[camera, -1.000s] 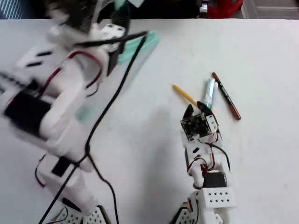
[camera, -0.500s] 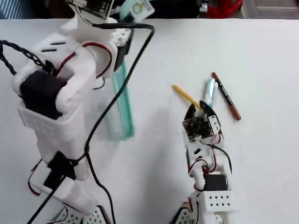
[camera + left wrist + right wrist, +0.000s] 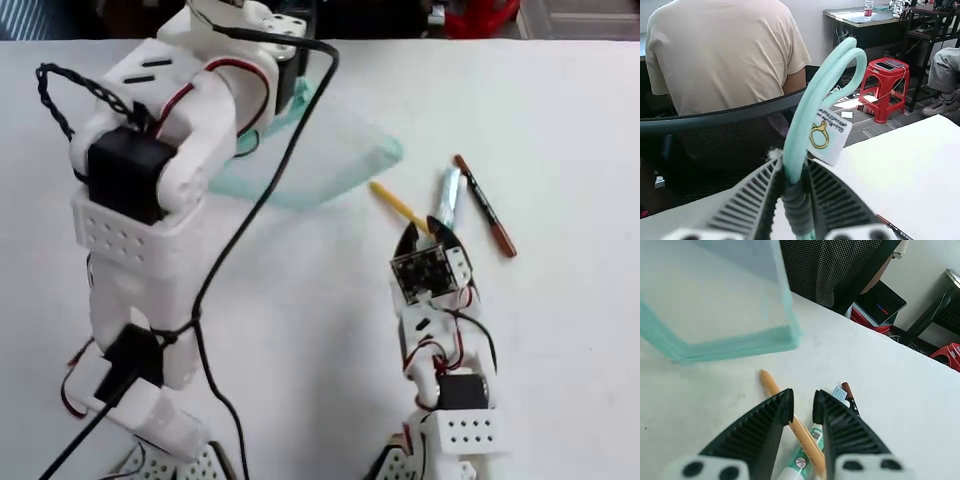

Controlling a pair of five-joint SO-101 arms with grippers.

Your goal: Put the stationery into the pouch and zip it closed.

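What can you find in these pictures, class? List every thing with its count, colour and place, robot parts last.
pouch: one, see-through mint green, table's far side, its loop in the left gripper
pencil: one, yellow, on the table ahead of the right gripper
tube: one, white and green, beside the pencil
pen: one, brown, beside the tube
table: one, white
chair: one, black mesh, beyond the table
stools: two, red, on the floor
left gripper: one, shut on the pouch's loop
right gripper: one, open, over the pencil
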